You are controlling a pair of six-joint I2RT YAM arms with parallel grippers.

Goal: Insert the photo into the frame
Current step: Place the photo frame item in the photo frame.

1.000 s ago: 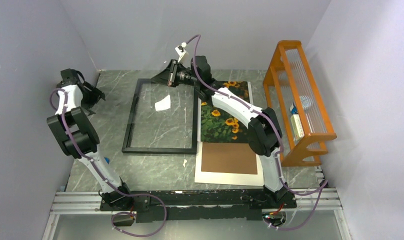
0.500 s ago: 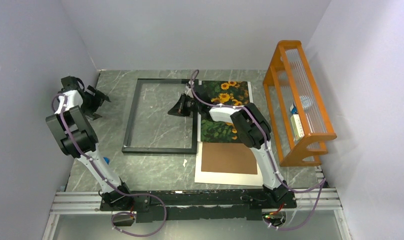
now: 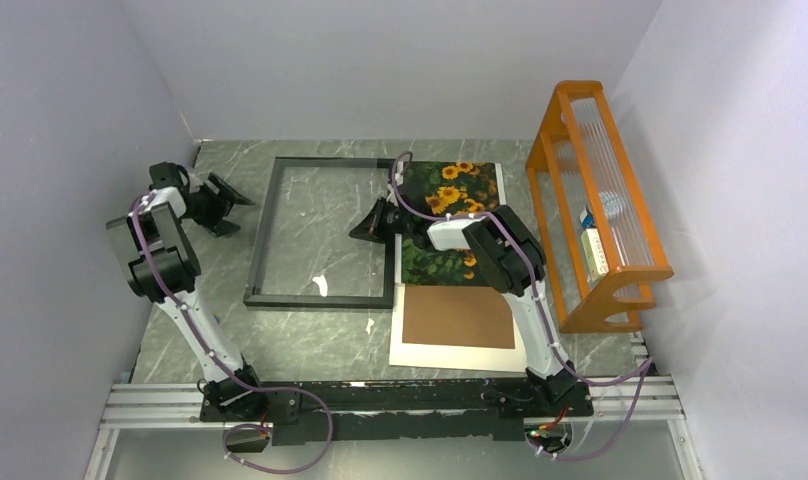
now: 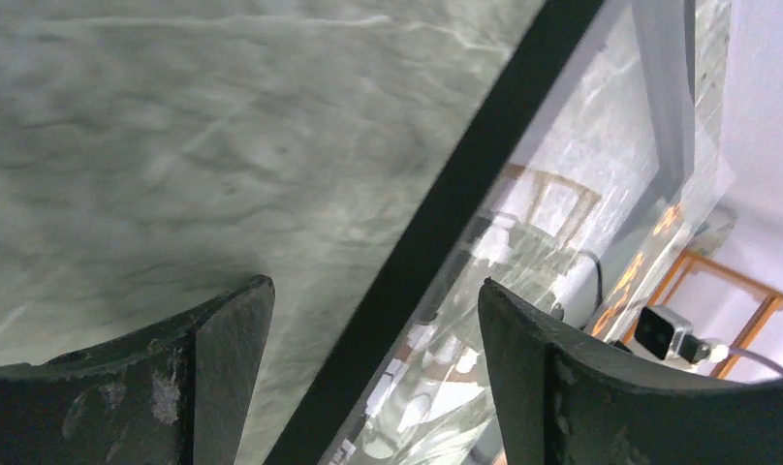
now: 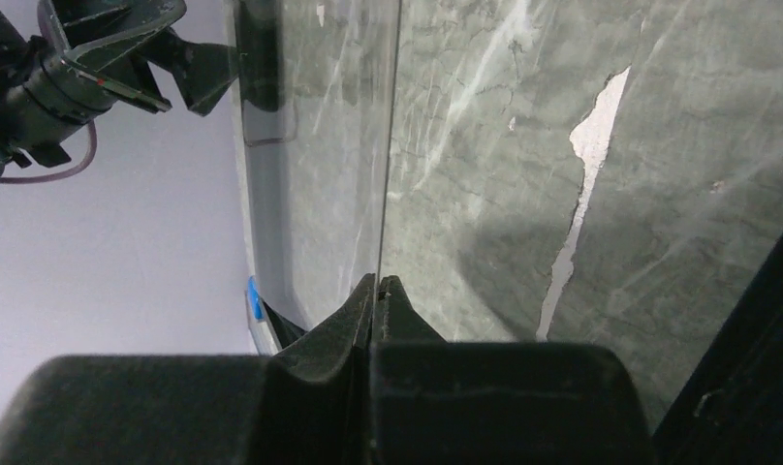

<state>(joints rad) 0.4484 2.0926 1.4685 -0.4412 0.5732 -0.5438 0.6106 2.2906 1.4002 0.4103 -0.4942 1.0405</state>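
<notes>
Sunflowers mark the photo [image 3: 446,184], which lies flat on the table [image 3: 300,338] just beside the right rail of the frame [image 3: 268,228], its middle hidden under the right arm; it is not yet inside the frame. The frame lies flat too, and the reflections across its opening in the left wrist view suggest a glossy pane. The left gripper [image 3: 228,196] hangs at the frame's left side with its jaws spread wide and nothing in them, the black rail passing between the fingers without touching either. The right gripper [image 3: 368,222] sits low inside the opening near the right rail, jaws pressed together. A thin straight edge runs away from its tips in its own camera (perhaps the rim of a clear sheet), but I cannot tell whether anything is pinched there. Nearer the bases a brown backing board [image 3: 458,315] rests on a white mat sheet [image 3: 404,352]. The print is probably light, thin and bendy, and it lies flush to the marble, so it will be awkward to get under. The best hold, I judge, is a shallow pinch at a free corner or edge once that is levered up, kept gentle to avoid creasing
</notes>
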